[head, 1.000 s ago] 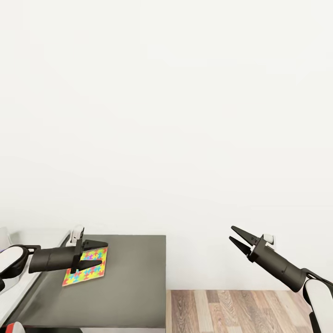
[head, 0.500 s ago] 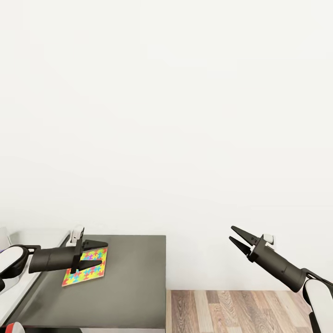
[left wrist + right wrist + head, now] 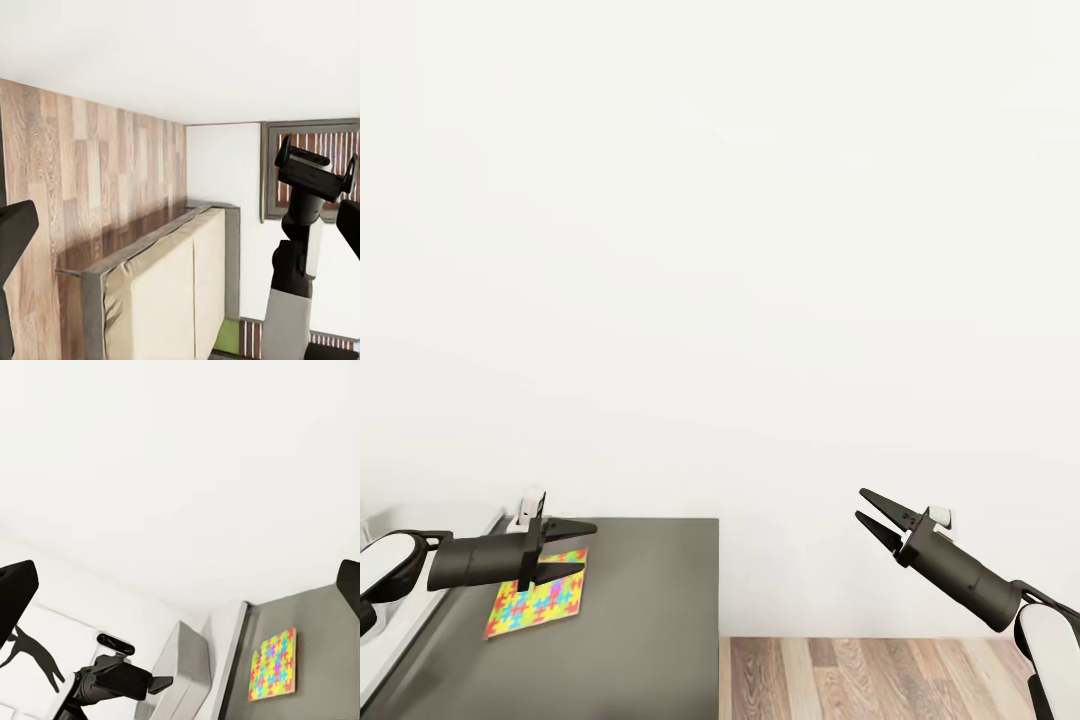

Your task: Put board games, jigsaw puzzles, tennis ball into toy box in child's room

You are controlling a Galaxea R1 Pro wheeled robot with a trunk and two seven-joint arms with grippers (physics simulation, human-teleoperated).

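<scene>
Meanwhile, in the head view the whole picture has slid a little, so the camera moved, not the things: the jigsaw puzzle (image 3: 537, 605) lies flat on the dark table (image 3: 650, 620) as before, under the left hand (image 3: 572, 547), whose fingers are spread and empty. The right hand (image 3: 870, 507) hangs open over the floor (image 3: 880, 680).

From the left wrist, the bed (image 3: 165, 300) is visible.

From the right wrist, the puzzle sits untouched; grasping is not yet begun.
</scene>
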